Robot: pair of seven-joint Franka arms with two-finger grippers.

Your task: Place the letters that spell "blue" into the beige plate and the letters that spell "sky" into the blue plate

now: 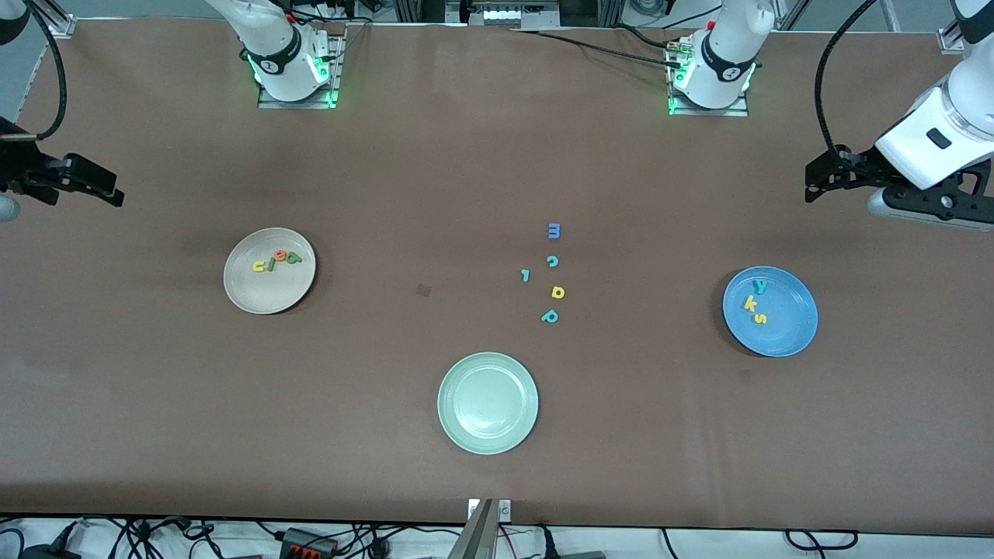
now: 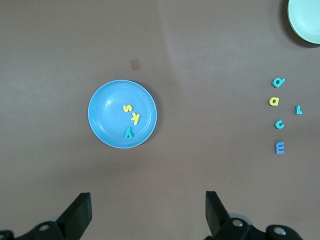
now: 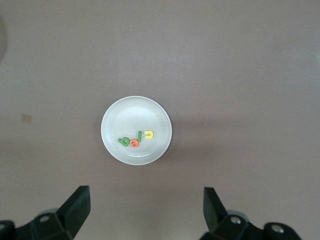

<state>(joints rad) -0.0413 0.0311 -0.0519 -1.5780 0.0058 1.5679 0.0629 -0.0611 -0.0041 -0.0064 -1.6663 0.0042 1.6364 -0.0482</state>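
The beige plate (image 1: 264,299) lies toward the right arm's end of the table and holds the yellow-orange u (image 1: 258,266), green l (image 1: 270,262), orange-red e (image 1: 279,256) and green b (image 1: 293,258). The blue plate (image 1: 788,326) lies toward the left arm's end and holds the teal y (image 1: 762,286), yellow k (image 1: 750,303) and yellow s (image 1: 760,317). My left gripper (image 1: 811,184) hangs open and empty, high over bare table beside the blue plate (image 2: 107,120). My right gripper (image 1: 109,190) hangs open and empty over bare table beside the beige plate (image 3: 125,120).
An empty pale green plate (image 1: 488,402) sits nearest the front camera at mid-table. Loose letters lie between the plates: blue m (image 1: 554,230), teal c (image 1: 552,261), a small teal l-like piece (image 1: 526,275), yellow a (image 1: 557,292), teal p (image 1: 550,316).
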